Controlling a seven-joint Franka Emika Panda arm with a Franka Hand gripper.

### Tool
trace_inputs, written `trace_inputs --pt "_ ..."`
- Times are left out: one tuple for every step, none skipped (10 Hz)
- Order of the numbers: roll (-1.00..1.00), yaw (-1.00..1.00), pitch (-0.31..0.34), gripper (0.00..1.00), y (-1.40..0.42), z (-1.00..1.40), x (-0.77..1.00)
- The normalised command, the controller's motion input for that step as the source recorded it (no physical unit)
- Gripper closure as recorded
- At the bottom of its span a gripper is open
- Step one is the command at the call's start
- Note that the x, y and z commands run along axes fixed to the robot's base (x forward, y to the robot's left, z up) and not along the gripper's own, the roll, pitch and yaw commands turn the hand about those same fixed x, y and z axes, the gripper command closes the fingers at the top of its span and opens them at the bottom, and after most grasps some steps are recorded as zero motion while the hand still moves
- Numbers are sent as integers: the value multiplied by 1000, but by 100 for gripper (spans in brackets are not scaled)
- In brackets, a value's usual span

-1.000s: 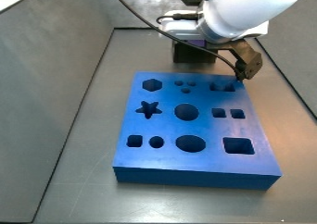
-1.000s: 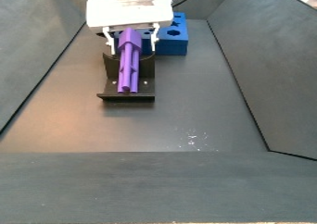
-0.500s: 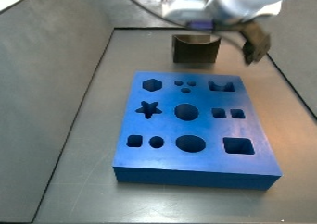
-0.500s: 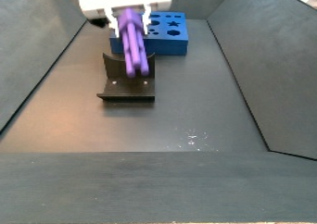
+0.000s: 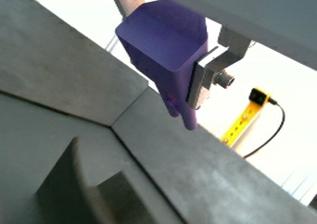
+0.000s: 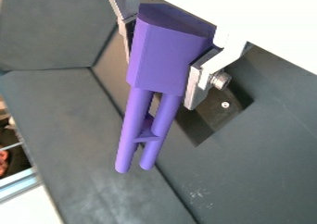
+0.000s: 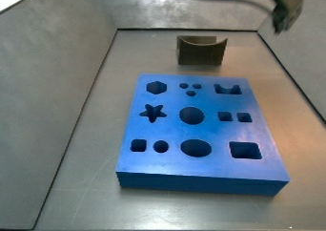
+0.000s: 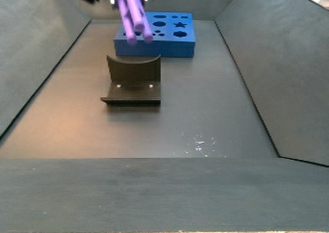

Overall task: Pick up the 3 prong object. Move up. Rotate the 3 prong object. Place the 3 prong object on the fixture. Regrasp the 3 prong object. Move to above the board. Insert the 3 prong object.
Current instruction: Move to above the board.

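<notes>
Tool (image 6: pixel 168 56) has risen clear of the fixture (image 8: pixel 134 75) | clamped on 3 prong object (image 6: pixel 155 89) | dark grey tabletop (image 8: pixel 193 131), walled; board (image 7: pixel 197 130) apparently untouched.

Hand (image 6: pixel 168 38) high, clear above fixture (image 8: pixel 133 78); board (image 7: pixel 199 130) top unobstructed.

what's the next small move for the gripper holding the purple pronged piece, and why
Probably carry it sideways to above the large blue slab with cut-out holes. The gripper is shut on the light-purple pronged plastic piece, high near the top edge in a side view, clear of the dark notched fixture block. The piece hangs over the fixture area, not yet over the slab.
</notes>
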Motion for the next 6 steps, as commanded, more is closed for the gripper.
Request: trace_inputs --pt "69 77 -180 100 -33 1000 129" --pt "70 19 -168 100 -28 938 109" --pt "62 -34 -135 100 -21 760 80" --pt "52 -85 -96 100 -12 579 56" --pt "45 -115 -59 100 -8 405 33" --pt "27 -127 -7 100 -7 171 5"
